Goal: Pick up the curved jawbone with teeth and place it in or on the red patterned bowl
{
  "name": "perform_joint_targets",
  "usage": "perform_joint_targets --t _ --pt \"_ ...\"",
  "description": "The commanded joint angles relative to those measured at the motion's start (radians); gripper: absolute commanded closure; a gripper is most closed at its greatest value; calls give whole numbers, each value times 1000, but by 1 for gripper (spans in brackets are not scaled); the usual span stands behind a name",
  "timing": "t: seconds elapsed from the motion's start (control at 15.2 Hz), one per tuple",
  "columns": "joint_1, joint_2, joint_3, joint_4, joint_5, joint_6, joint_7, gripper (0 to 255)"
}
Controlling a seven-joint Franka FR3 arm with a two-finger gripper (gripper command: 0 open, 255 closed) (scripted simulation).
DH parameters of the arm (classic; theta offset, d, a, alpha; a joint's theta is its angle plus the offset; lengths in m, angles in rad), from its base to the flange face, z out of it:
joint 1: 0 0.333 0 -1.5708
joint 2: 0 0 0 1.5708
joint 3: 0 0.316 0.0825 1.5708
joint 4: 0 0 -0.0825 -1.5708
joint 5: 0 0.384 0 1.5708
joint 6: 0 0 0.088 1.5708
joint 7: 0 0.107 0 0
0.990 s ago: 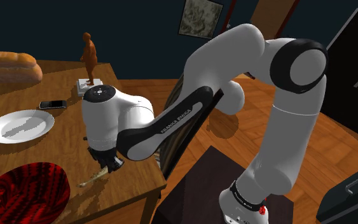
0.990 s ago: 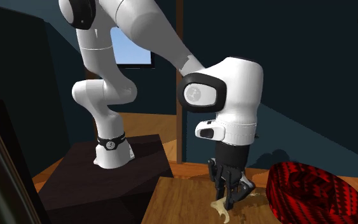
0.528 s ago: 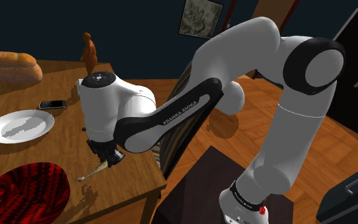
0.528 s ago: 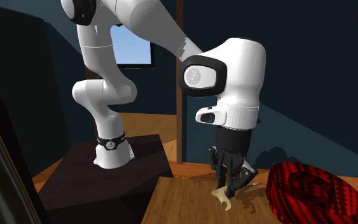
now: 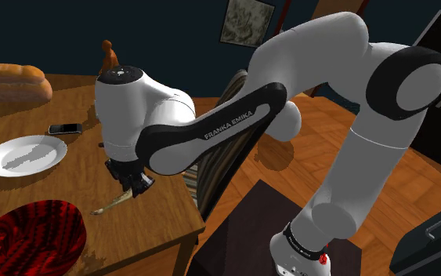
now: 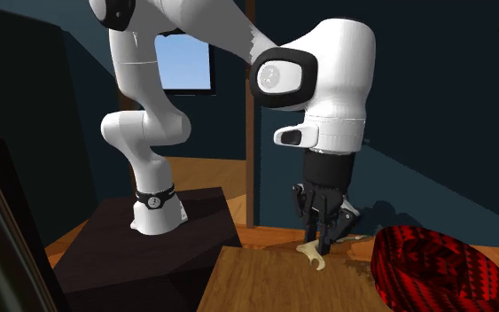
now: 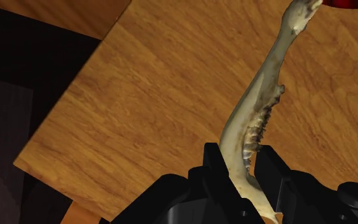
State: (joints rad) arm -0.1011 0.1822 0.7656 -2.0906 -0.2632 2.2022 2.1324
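Note:
My black gripper (image 5: 135, 184) is shut on a pale tan curved jawbone (image 5: 110, 205) and holds it clear above the wooden table (image 5: 164, 205). In the wrist view the jawbone (image 7: 260, 108) with its row of small teeth runs out from between the two fingers (image 7: 214, 167), over the table's corner. In the second exterior view the gripper (image 6: 323, 241) hangs with the jawbone (image 6: 312, 254) just above the table edge. The red patterned bowl (image 5: 24, 237) sits at the table's near corner, toward the shoulder view's lower left of the gripper. The same bowl (image 6: 433, 268) lies to the second exterior view's right.
A white plate (image 5: 23, 154), a small dark phone (image 5: 64, 128), a bread loaf (image 5: 11, 82) and a brown figurine (image 5: 110, 59) stand farther back on the table. The dark stand (image 6: 145, 251) adjoins the table edge. A dark chair back (image 5: 218, 149) leans behind the arm.
The gripper has risen with the jawbone in it, lifting it off the table, and has shifted a little toward the shoulder view's left. The bowl has not moved.

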Motion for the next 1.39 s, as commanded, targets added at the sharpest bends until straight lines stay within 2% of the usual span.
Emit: perform_joint_targets --t 0.0,0.53,0.86,1.32 --pt "-7 -22 6 9 22 -23 -17 255" --pt "-20 -79 17 55 80 -105 -62 255" --pt "101 116 25 265 -63 -198 97 255" --pt "344 385 -27 638 -206 -367 225 255"
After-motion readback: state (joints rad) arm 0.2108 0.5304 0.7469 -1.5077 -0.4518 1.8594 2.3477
